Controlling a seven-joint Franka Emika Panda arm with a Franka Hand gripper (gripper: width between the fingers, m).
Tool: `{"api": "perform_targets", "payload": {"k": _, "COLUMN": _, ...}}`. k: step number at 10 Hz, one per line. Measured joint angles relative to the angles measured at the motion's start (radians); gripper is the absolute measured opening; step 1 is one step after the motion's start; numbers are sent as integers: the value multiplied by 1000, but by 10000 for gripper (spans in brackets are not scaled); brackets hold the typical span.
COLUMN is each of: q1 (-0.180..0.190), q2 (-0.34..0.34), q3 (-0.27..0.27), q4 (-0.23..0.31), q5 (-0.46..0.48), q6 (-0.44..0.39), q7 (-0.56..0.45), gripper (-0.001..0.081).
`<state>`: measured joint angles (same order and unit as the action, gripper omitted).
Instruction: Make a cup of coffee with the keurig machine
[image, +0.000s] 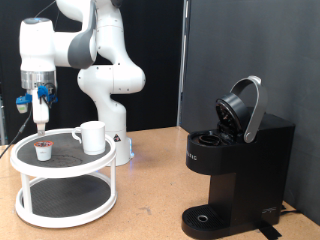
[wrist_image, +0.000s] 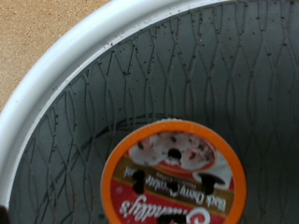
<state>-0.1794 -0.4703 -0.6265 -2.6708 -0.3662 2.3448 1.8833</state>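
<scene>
- My end effector (image: 39, 122) hangs over the left part of the exterior view, straight above the pod (image: 43, 151), with clear air between the two. I judge that line-up is there so I can come down on the pod from above.
- I hold nothing. The fingers stand apart.
- The pod sits upright on the top tier of the round white rack (image: 30, 208), near its left rim. In the wrist view the pod's (wrist_image: 174, 175) orange-edged foil top faces the camera, which fits a straight downward look at it, with the tier's dark patterned mat (wrist_image: 187, 65) around it.
- The cup (image: 92, 137) stands on the same tier, right of the pod and apart from it, its handle turned left. It is not at the machine.
- The keurig (image: 232, 165) stands on the bench (image: 150, 180) at the right, well apart from the rack. Its lid (image: 243, 108) is tipped up and back, leaving the pod chamber open, so it looks ready to take a pod.
- The round drip base (image: 206, 218) at the machine's foot carries nothing, so by my reading the brew is not set up.
</scene>
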Motion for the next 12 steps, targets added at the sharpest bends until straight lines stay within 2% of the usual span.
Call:
{"api": "perform_targets", "payload": {"k": 7, "q1": -8, "q2": 95, "q3": -4, "q4": -22, "q5": 0, "q6": 106, "q7": 5, "gripper": 734}}
{"api": "perform_targets", "payload": {"k": 12, "q1": -5, "q2": 125, "q3": -4, "q4": -25, "q5": 12, "q6": 119, "q7": 5, "gripper": 734}}
